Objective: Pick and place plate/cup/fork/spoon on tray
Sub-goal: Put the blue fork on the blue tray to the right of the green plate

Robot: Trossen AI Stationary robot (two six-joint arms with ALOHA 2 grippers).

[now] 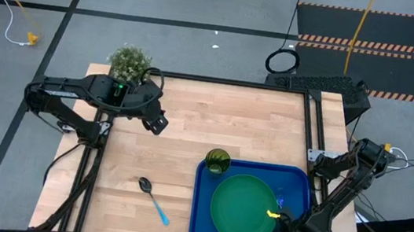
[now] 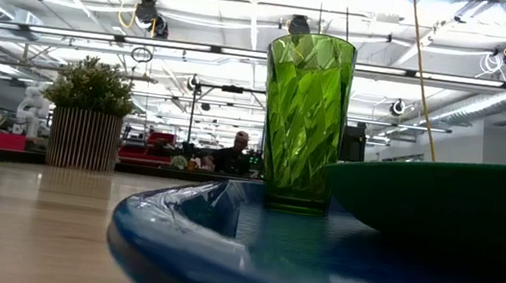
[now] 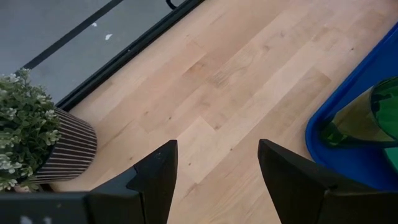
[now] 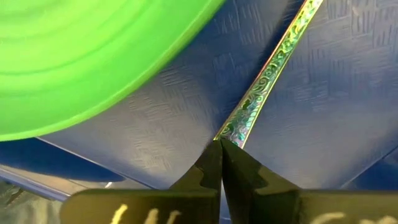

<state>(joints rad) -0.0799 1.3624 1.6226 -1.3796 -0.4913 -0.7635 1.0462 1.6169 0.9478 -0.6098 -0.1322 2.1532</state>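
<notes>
Your right end effector (image 4: 221,146) is clenched on the fork (image 4: 267,78) over the tray (image 1: 202,218), beside the plate (image 1: 243,209) and cup (image 1: 217,162) on it, while your left end effector (image 3: 214,180) hangs released beyond the tray above the bench (image 1: 189,130), the spoon (image 1: 151,196) lying beside the tray.

Bare tabletop (image 1: 221,126) (beside plant (image 1: 129,63))

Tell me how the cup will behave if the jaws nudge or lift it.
The cup is tall and narrow, standing upright on the tray, so a high push may well tip it. Its faceted, glossy wall looks hard and possibly slippery. Being translucent and apparently empty, it is probably light.
</notes>
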